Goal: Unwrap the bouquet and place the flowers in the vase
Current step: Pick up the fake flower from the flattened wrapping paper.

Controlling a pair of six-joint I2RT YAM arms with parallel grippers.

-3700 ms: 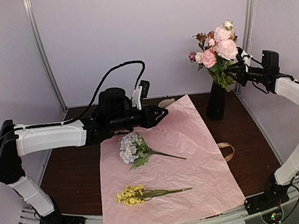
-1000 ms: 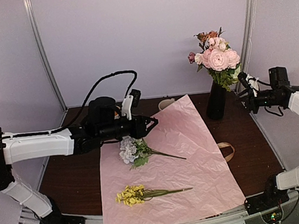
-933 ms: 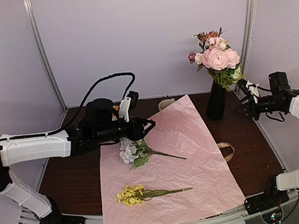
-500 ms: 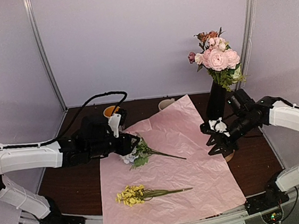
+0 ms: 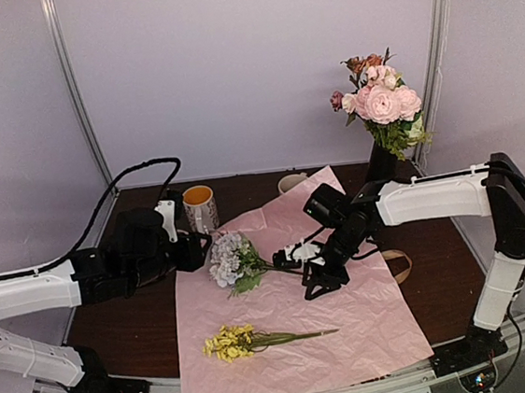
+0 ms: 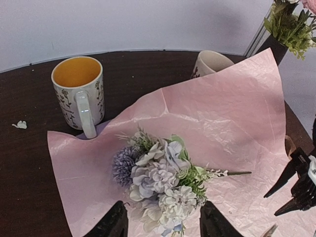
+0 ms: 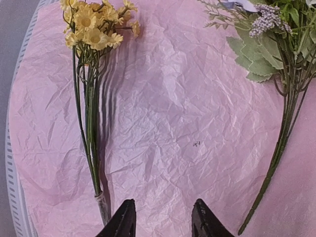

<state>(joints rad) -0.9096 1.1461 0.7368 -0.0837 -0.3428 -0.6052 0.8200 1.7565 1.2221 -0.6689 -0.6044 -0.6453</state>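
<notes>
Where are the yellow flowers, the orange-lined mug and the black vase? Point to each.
yellow flowers (image 5: 229, 343): top view, on the blooms.
orange-lined mug (image 6: 66, 103): left wrist view, on its patterned side.
black vase (image 5: 378, 161): top view, on its upper body.

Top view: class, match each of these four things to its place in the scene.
Things:
1. vase
2. yellow flowers
3. lilac flowers
4. orange-lined mug

Places:
A. near part of the paper
B. far right, holding pink blooms
C. beside the paper's far left corner
D. far left part of the paper

Pairs: 1-B, 2-A, 3-D, 4-C
</notes>
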